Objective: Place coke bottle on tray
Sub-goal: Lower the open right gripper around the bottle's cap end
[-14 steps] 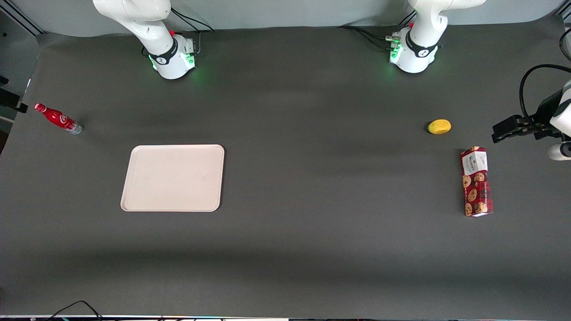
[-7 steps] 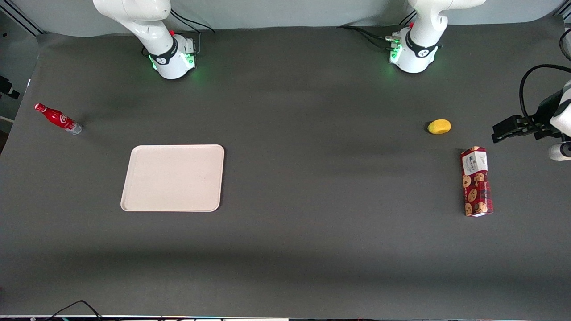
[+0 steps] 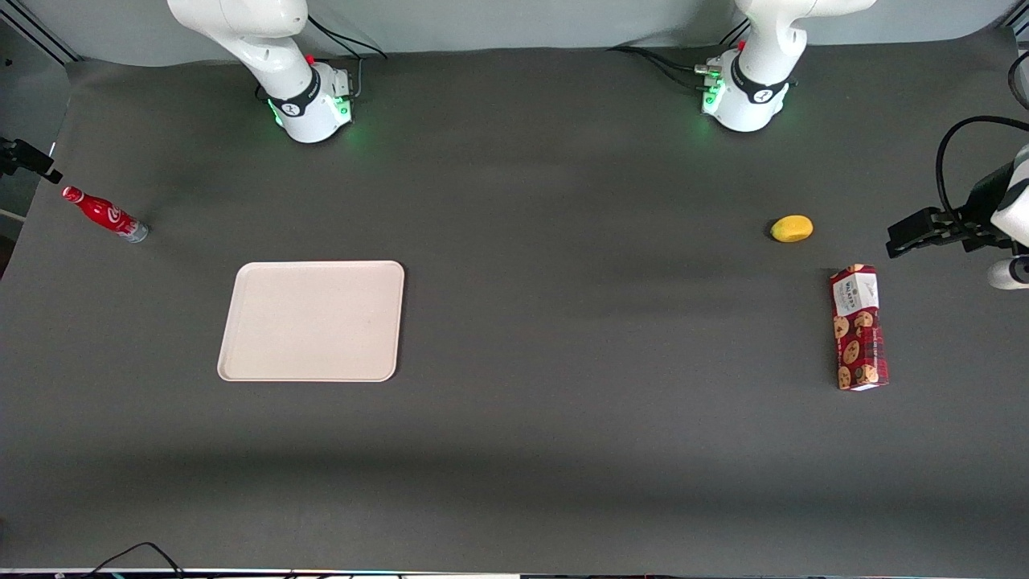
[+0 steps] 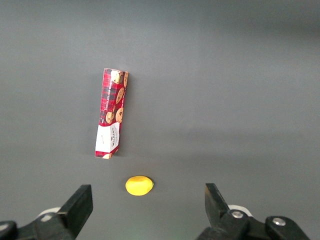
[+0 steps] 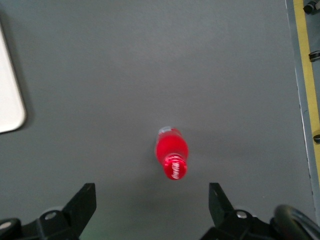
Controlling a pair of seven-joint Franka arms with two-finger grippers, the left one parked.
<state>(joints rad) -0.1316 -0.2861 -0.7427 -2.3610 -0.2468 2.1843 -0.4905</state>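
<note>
The coke bottle, slim and red with a silvery base, stands on the dark table near the working arm's end. The right wrist view looks down on its red cap. My right gripper hangs above the table close to the bottle, open and empty, its two black fingers wide apart. In the front view only its dark tip shows at the table's end, a little farther from the camera than the bottle. The cream tray lies flat and bare, nearer the front camera than the bottle; its corner shows in the right wrist view.
A red cookie box and a small yellow fruit lie toward the parked arm's end of the table. The table's edge with a yellow strip runs close to the bottle.
The gripper's dark tip at the table's end has shifted away from the front camera and a little in over the table. The bottle and the tray have not moved.
</note>
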